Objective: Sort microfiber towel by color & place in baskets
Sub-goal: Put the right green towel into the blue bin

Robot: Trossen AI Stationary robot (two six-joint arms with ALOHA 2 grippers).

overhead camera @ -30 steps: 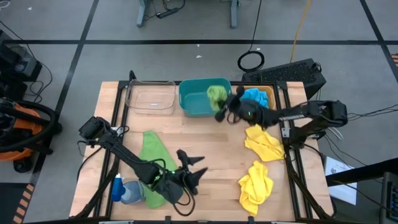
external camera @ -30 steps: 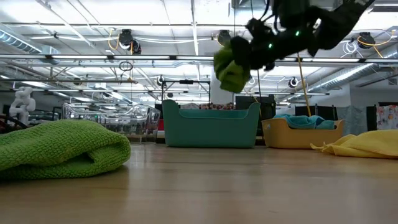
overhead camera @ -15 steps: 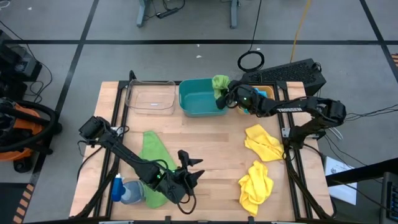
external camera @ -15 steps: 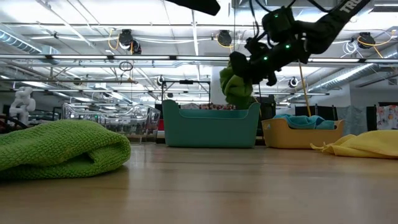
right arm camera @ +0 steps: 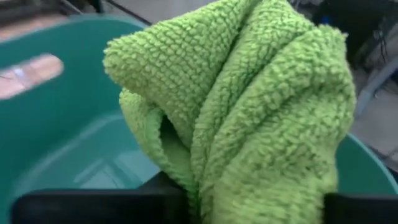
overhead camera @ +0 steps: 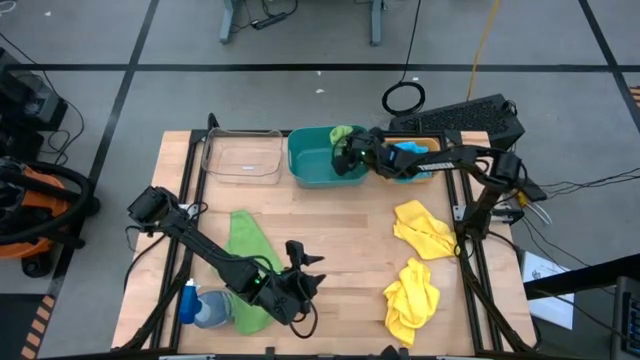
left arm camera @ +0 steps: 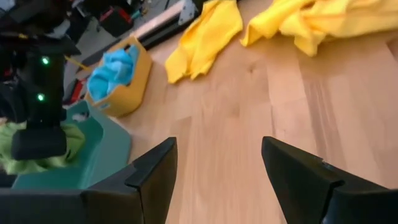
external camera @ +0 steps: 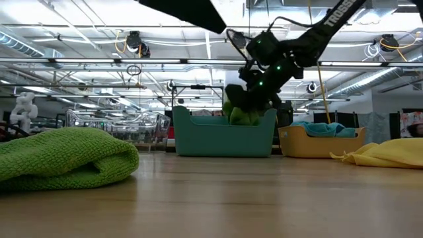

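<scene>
My right gripper (overhead camera: 349,153) hangs over the teal basket (overhead camera: 312,168), starting to open around a bunched green towel (external camera: 240,113) that fills the right wrist view (right arm camera: 249,93). My left gripper (left arm camera: 214,177) is open and hovers above bare wood near the table's near edge (overhead camera: 304,264), beside a second green towel (overhead camera: 245,258) lying flat. The orange basket (overhead camera: 428,160) holds a blue towel (overhead camera: 409,153). The clear basket (overhead camera: 243,157) stands left of the teal one. Two yellow towels (overhead camera: 425,228) (overhead camera: 411,294) lie on the right. My right gripper holds the green towel by its bunched upper part (external camera: 246,100), several folded layers still between the fingers, which come slanting down from the table's right. The towel hangs below them, and its lower end (external camera: 238,119) dips behind the teal basket's rim. The towel hides the fingertips in the wrist view.
A blue object and a pale object (overhead camera: 200,306) lie at the near left corner. A black mat and cable coil (overhead camera: 404,98) sit on the floor beyond the table. Bare wood (overhead camera: 340,230) stretches between the green and yellow towels.
My right gripper carried the green towel toward the table's far edge and left, then down. The towel was lifted clear above the teal basket's rim and now hangs with its lower end inside the basket. My left arm shifted only slightly.
</scene>
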